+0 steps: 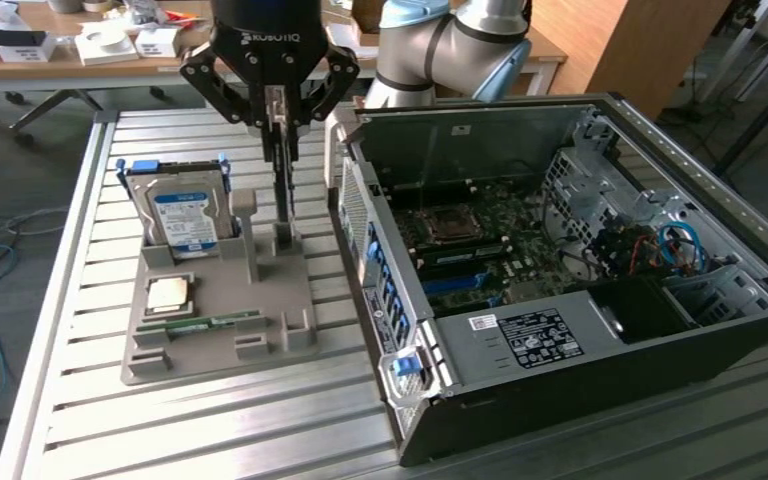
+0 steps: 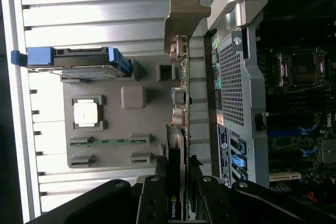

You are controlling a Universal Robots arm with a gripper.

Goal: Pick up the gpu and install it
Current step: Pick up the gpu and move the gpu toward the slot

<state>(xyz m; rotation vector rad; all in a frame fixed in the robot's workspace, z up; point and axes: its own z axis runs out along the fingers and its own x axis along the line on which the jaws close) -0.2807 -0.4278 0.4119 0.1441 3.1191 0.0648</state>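
Green board, seen edge-on and upright: that was your gpu [image 1: 281,175], gripped by the gripper [image 1: 275,118] over the grey fixture tray [image 1: 211,350] on the slatted table [image 1: 77,250], to the exterior view's left of the open computer case [image 1: 558,335]. You had the grasp made. The pincer was clenched on the card's upper edge, with its fingers [image 2: 155,195] set one on each face of the board and closed only as far as the thin card allowed. In the wrist view the silver bracket [image 2: 181,22] lay at the end away from the fingers, near the case's perforated rear wall. Whether the card's lower edge had cleared the tray's slot, you could not tell from either view; it sat at the slot or barely above it. The carry across and the seating on the motherboard [image 1: 491,240] were not done — no card stood on the board as far as you could see. The hard drive [image 1: 184,215], processor [image 1: 171,295] and memory strip [image 1: 204,322] rested in their places on the tray, untouched
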